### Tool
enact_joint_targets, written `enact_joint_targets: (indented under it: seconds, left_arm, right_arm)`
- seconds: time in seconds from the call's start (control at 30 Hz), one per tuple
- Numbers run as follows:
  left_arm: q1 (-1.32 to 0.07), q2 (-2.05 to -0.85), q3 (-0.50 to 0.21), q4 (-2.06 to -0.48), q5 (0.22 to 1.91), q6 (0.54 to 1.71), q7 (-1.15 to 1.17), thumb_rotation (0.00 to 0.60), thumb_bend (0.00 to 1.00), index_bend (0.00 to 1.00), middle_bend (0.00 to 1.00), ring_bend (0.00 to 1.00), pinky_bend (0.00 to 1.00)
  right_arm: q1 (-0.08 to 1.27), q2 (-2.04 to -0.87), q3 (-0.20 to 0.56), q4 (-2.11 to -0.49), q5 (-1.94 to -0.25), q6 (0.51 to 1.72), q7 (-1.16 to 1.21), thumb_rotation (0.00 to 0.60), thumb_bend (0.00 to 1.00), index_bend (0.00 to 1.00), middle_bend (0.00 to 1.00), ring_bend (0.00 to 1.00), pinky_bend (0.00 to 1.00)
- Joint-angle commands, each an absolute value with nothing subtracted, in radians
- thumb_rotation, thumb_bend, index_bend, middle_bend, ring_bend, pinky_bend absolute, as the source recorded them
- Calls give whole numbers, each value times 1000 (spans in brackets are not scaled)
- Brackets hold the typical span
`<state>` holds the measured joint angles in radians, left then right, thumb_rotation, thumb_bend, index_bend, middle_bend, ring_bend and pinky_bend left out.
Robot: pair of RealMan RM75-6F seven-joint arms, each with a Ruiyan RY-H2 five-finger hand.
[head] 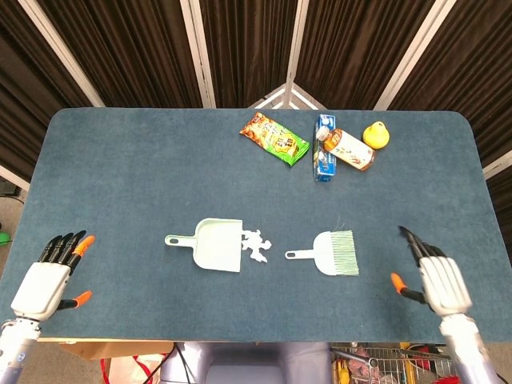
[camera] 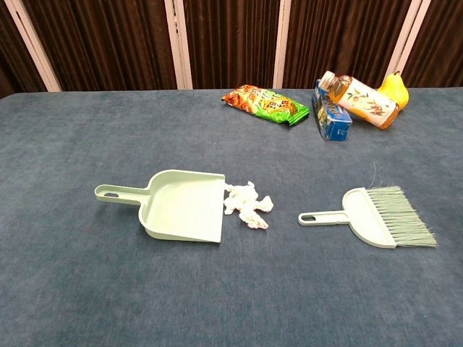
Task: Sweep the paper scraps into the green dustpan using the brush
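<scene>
The pale green dustpan (head: 214, 244) (camera: 181, 206) lies mid-table, handle to the left, mouth facing right. White crumpled paper scraps (head: 256, 244) (camera: 247, 204) lie right at its mouth. The green brush (head: 333, 254) (camera: 376, 217) lies to the right of the scraps, handle pointing left, bristles to the right. My left hand (head: 48, 276) hovers at the table's near left corner, fingers spread, holding nothing. My right hand (head: 432, 280) is at the near right edge, fingers spread and empty, a little right of the brush. Neither hand shows in the chest view.
At the back of the table lie a green snack bag (head: 275, 138) (camera: 265, 103), a blue carton (head: 324, 148) (camera: 330, 116), a juice bottle (head: 346, 149) (camera: 359, 99) and a yellow pear (head: 376, 134) (camera: 393, 88).
</scene>
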<state>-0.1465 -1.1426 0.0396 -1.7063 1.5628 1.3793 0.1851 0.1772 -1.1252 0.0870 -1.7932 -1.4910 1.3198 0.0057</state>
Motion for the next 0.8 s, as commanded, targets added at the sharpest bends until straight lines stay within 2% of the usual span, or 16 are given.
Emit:
enact_joint_targets:
  seconds: [0.03,0.1,0.17,0.3,0.5,0.63,0.8]
  left_arm:
    - [-147,-1142,39,-1707,1560,1378,187,600,0,0,0,0,0]
    - [-147,-1142,38,-1709,1557,1376,189,600,0,0,0,0,0]
    - [-148,-1142,38,-1710,1553,1373,191,600,0,0,0,0,0]
    - [-150,-1142,36,-1713,1545,1367,194,600,0,0,0,0,0]
    - [-153,-1141,36,-1717,1539,1358,194,600,0,0,0,0,0]
    - [-156,-1138,36,-1719,1534,1350,190,600,0,0,0,0,0]
    - [-159,-1132,34,-1722,1524,1341,184,600,0,0,0,0,0]
  right_arm:
    - [261,-1153,130,-1820,-1439,1222,-35,600,357,80,635,724,677]
    - [297,-1179,139,-1820,-1422,1178,-63,600,357,190,746,826,731]
    - [327,-1205,142,-1817,-1407,1140,-97,600,357,259,808,882,756]
    - [385,-1285,138,-1788,-1408,1092,-190,600,357,329,858,925,781]
    - [434,-1395,137,-1752,-1372,1058,-289,600,356,344,864,931,781]
    - [483,-1517,147,-1665,-1321,1036,-395,600,356,345,864,931,781]
    - [505,-1597,154,-1595,-1279,1042,-436,600,357,357,865,931,781]
